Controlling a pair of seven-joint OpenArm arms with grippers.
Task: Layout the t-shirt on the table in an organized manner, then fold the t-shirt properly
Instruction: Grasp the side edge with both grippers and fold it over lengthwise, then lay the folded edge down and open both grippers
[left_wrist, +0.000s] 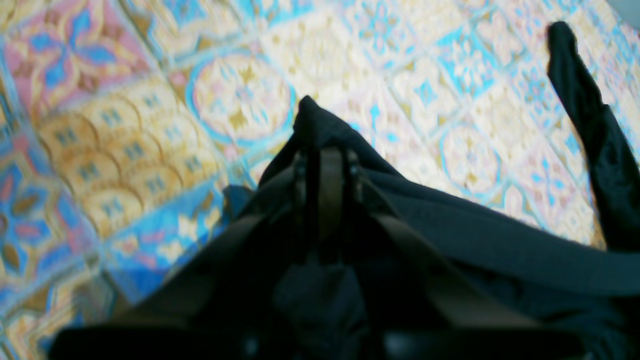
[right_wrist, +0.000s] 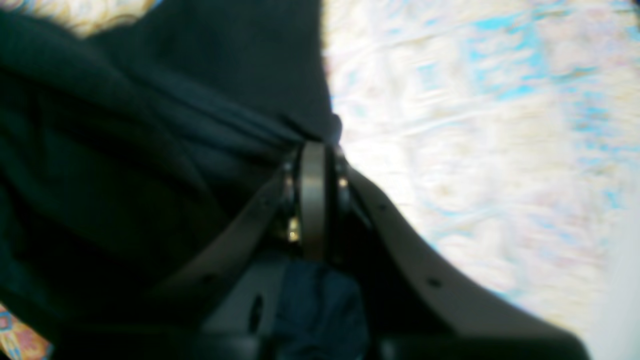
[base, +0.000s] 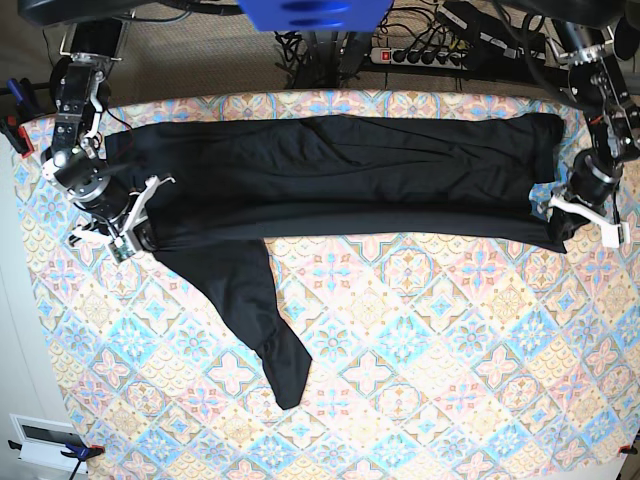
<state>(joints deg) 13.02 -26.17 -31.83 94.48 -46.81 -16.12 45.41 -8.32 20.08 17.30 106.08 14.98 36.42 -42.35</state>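
the black t-shirt (base: 330, 175) lies stretched across the table's (base: 420, 400) far side, left gripper (base: 562, 208) and right gripper (base: 140, 232) each clamped on an end. only the base view shows one part trailing down.

Looking down past the left tool (left_wrist: 325, 150), dark and blurry, in the middle near the bottom. Two thin fingers (left_wrist: 330, 190) pressed close together, pinching a bunched fold of the black t-shirt (left_wrist: 490, 240). Little peak of cloth poking up just past the tips. From there, a wide band of black cloth running off to the right and down. At the far right, a long narrow strip of the same black cloth lying on the table (left_wrist: 150, 150). Table cover bright with blue, pink and yellow tiles and flower shapes, all a bit fuzzy.
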